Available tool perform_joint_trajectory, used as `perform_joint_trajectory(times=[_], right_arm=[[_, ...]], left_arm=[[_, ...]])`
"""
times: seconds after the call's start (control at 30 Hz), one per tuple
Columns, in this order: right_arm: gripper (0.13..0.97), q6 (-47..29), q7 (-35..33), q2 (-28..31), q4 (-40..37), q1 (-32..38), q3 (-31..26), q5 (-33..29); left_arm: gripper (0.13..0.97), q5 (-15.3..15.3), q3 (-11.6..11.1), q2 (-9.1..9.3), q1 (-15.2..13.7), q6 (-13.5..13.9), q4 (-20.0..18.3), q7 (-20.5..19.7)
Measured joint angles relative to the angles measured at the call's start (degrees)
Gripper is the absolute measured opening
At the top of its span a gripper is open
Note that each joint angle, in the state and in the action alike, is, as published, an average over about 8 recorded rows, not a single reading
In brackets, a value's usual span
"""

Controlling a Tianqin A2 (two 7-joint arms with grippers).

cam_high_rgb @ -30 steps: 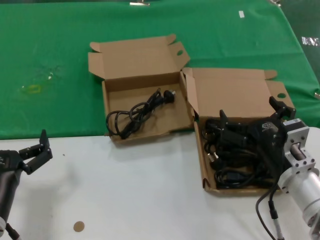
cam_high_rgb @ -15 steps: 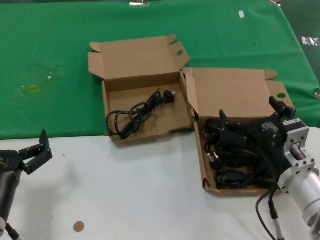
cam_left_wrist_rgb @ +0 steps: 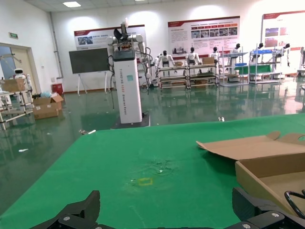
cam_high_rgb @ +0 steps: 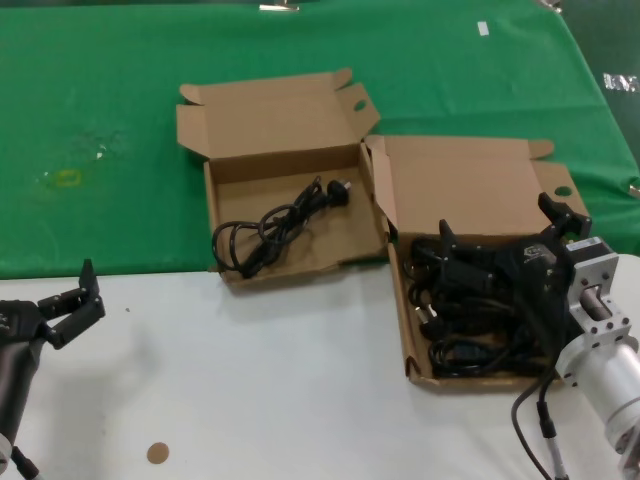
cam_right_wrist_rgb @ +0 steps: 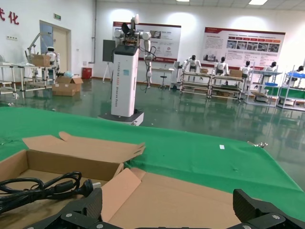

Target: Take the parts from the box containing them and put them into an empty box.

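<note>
We see the right gripper [cam_high_rgb: 500, 240], fingers spread, hovering over tangled black power cables [cam_high_rgb: 455, 310] in the straight-walled brown cardboard box [cam_high_rgb: 470, 380] at four o'clock, poised to grasp; the left gripper [cam_high_rgb: 70, 300] waits released at eight o'clock.

Robotics lab hall, humanoid robots [cam_right_wrist_rgb: 193, 64] on display, wall posters [cam_left_wrist_rgb: 203, 34], shelving racks [cam_right_wrist_rgb: 224, 86]

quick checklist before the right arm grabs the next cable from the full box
1. Right pincer open: ok, fingers spread wide.
2. Right pincer over the source box: ok, it hangs above the pile of black power cables.
3. Cable between the fingers: cannot tell, the pincer hides what lies under it.
4. Room in the receiving box: ok, only one cable lies inside.
5. Both lids folded back: ok.
6. Left pincer out of the way: ok, open over the white table, far from both boxes.
</note>
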Motion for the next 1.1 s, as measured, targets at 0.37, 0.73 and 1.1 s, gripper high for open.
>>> perform_joint_trajectory(times=[0.37,0.73,1.1], right_arm=[[0.966,0.0,0.0,0.0,0.0,0.0,0.0,0.0],[0.966,0.0,0.0,0.0,0.0,0.0,0.0,0.0],[0.966,0.0,0.0,0.0,0.0,0.0,0.0,0.0]], left_arm=[[0.966,0.0,0.0,0.0,0.0,0.0,0.0,0.0],[0.966,0.0,0.0,0.0,0.0,0.0,0.0,0.0],[0.966,0.0,0.0,0.0,0.0,0.0,0.0,0.0]])
